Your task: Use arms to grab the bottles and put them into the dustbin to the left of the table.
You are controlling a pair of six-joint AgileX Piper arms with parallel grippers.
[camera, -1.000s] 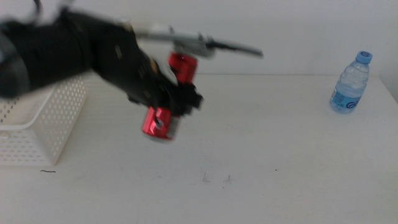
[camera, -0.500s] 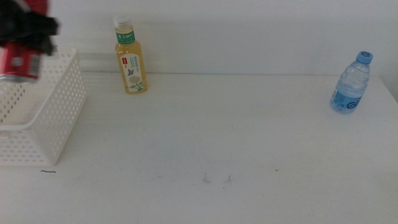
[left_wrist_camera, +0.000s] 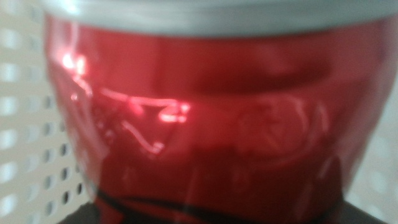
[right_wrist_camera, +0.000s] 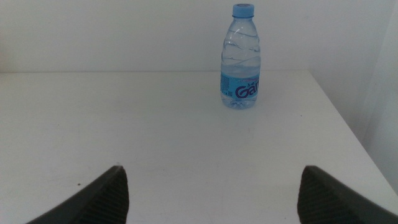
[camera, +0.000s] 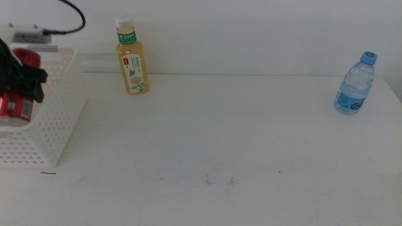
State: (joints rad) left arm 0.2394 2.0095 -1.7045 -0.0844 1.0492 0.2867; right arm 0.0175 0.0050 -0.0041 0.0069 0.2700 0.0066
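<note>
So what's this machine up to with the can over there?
It is clearing drinks off the table into a bin. The left gripper is holding a red can over the white dustbin at the table's left end, not yet let go. A yellowish tea bottle stands upright at the back near the bin, and a blue-capped water bottle stands at the far right. The right gripper waits with its fingers open, facing that water bottle.

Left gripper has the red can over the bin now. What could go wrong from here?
The left gripper holds the red can close to the dustbin's near wall, so a release might clip the rim and bounce out. Withdrawing, the arm could sweep the tea bottle standing nearby. The right gripper waits, open, facing the water bottle.
</note>
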